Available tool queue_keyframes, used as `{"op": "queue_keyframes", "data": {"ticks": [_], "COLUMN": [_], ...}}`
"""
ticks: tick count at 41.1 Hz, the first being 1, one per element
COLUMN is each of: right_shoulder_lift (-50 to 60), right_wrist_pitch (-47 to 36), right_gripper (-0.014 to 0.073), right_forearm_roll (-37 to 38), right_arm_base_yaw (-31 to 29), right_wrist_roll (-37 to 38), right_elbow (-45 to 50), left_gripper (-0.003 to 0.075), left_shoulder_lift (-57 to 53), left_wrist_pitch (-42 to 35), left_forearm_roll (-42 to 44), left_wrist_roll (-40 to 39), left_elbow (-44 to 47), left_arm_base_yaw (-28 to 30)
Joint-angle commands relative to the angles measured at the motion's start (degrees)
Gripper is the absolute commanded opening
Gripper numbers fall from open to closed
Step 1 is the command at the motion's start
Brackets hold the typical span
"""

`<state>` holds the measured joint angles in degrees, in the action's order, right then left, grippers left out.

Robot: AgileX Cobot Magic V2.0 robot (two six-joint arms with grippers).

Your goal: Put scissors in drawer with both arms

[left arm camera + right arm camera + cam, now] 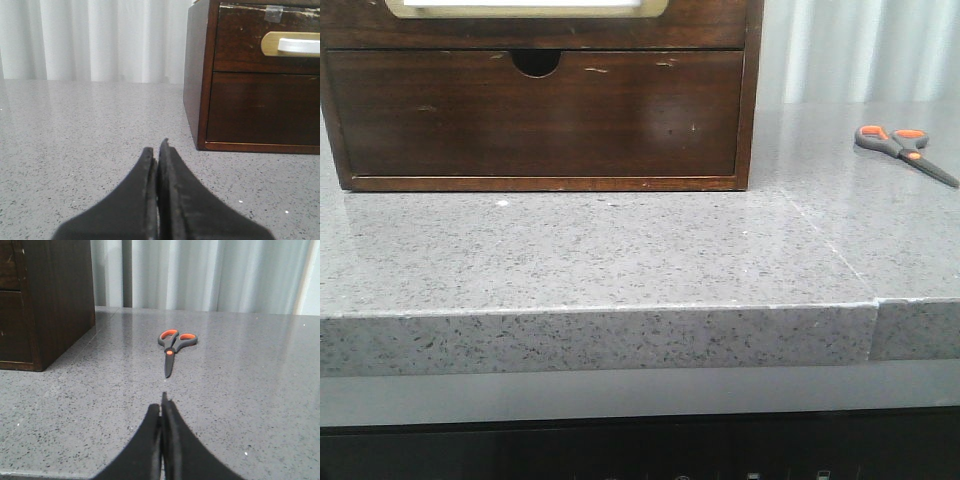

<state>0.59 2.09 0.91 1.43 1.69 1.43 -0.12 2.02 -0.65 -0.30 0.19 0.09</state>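
1. The scissors (903, 150) are seen lying flat on the grey speckled countertop (620, 250), well to the right of the wooden cabinet (748, 120) and apart from it; the blades are closed.
2. In the right wrist view, the scissors (172, 347) are shown with the orange-lined loops turned away from the right gripper (162, 405) and the blade tip pointed back toward it; bare counter is left between the two.
3. The right gripper is pictured with its dark fingers (172, 440) pressed together, nothing held between them.
4. The left gripper (157, 152) is likewise shown with its fingers (137, 195) drawn together on nothing, low over the countertop (75, 150) near the cabinet's left front corner.
5. The drawer (265, 42), dark brown and glossy with a cream-rimmed pale panel (292, 45) on its front, is seen pushed in flush at the upper level of the cabinet (197, 75).
6. Only the bottom edge of that drawer (540, 30) is caught at the top of the front view.
7. Beneath it, a scratched lower drawer front (535, 115) with a semicircular notch (536, 62) is also shown closed.
8. Pale curtains (210, 275) are visible behind the counter.
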Motion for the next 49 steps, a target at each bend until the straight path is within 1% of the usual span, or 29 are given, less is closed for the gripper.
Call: {"op": "queue_keyframes", "data": {"ticks": [1, 27, 35, 38, 42, 49], "right_shoulder_lift": [0.96, 0.96, 0.96, 0.96, 0.96, 0.65], "right_wrist_pitch": [-4.61, -4.61, -7.2, -6.31, -3.82, 2.41], "right_gripper": [-0.0117, -0.0117, -0.0117, -0.0117, -0.0117, -0.0117], "right_forearm_roll": [-0.23, -0.23, -0.23, -0.23, -0.23, -0.23], "right_arm_base_yaw": [-0.3, -0.3, -0.27, -0.2, -0.2, -0.2], "right_wrist_roll": [0.03, 0.03, 0.03, 0.03, 0.03, -0.01], "right_elbow": [0.11, 0.11, -0.36, -1.93, -6.23, -16.35], "left_gripper": [-0.002, -0.002, -0.002, -0.002, -0.002, -0.002], "left_shoulder_lift": [-1.16, -1.16, -1.16, -1.16, -0.91, -0.91], "left_wrist_pitch": [-5.1, -5.1, -8.01, -7.43, -5.63, 0.7], "left_forearm_roll": [0.06, 0.06, -0.36, -0.98, -0.98, -0.98], "left_wrist_roll": [-0.48, -0.48, -0.48, -0.48, -0.48, -0.48], "left_elbow": [1.45, 1.45, 0.81, -1.85, -6.87, -18.2], "left_arm_base_yaw": [0.05, 0.05, -0.06, -0.06, -0.06, -0.06]}}
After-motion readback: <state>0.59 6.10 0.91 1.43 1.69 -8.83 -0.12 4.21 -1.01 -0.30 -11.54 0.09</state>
